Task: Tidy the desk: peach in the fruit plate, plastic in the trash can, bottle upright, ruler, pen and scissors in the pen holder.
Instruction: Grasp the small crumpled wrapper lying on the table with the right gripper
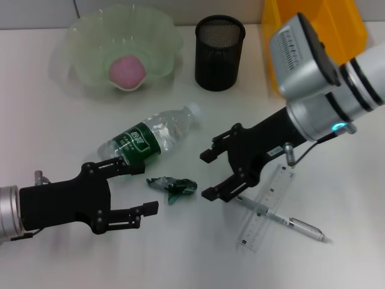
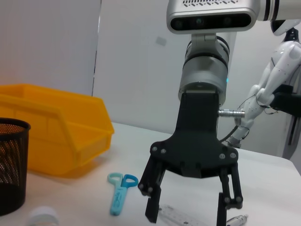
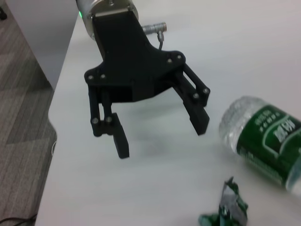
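**Plastic scrap between two open grippers**

Plastic [image 1: 173, 186] is a crumpled green scrap lying on the white worktop [image 1: 180, 259], just below the fallen bottle [image 1: 150, 139] and between the two arms. The peach [image 1: 127, 71] already sits in the fruit plate [image 1: 84, 42] at the far left, so the scrap looks like the step in hand.

Going left to right: the left gripper [image 1: 129, 192] reaches in low from the left edge, jaws spread wide and holding nothing; its upper finger lies against or just over the bottle's green label, I cannot tell which. The scrap comes next, just beyond those fingertips. The right gripper [image 1: 212, 174] is on the scrap's other side, jaws likewise released and empty, with the ruler [image 1: 267, 208] and pen [image 1: 289, 221] lying under and behind it. The scissors [image 2: 120, 190] show only in the left wrist view, near the yellow bin [image 1: 328, 24]. The pen holder [image 1: 219, 53] stands at the back.

To do this well, I judge one gripper should close squarely on the scrap's bulkiest fold, jaws low to the worktop. Keep clear of the bottle, which may roll if nudged. The other arm should stay apart to avoid a clash.
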You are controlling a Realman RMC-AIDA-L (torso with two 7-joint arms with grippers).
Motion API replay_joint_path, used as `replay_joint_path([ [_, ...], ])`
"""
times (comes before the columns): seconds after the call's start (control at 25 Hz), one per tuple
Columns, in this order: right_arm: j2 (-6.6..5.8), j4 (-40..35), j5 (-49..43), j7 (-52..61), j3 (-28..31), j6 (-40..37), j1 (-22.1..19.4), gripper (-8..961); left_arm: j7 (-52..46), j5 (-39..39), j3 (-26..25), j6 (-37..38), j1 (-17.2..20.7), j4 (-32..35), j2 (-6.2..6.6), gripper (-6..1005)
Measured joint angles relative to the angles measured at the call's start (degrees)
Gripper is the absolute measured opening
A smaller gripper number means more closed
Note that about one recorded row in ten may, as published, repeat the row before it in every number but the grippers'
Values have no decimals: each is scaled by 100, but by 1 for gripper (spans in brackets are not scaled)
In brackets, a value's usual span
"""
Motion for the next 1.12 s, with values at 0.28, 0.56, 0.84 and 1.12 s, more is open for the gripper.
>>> replay_joint_path([
  [0.28,5,133,363,-150,-521,562,-20,732,-26,0,-3,8,-30,35,5,812],
  [0.56,15,403,783,-383,-976,1016,-8,713,-27,-1,-49,5,-41,36,4,812],
  [0.84,30,531,1112,-418,-1419,1397,-24,694,-31,-1,-64,9,-51,43,4,812],
  [1.12,32,729,1175,-453,-1535,1591,22,675,-34,-2,-65,11,-46,45,5,812],
])
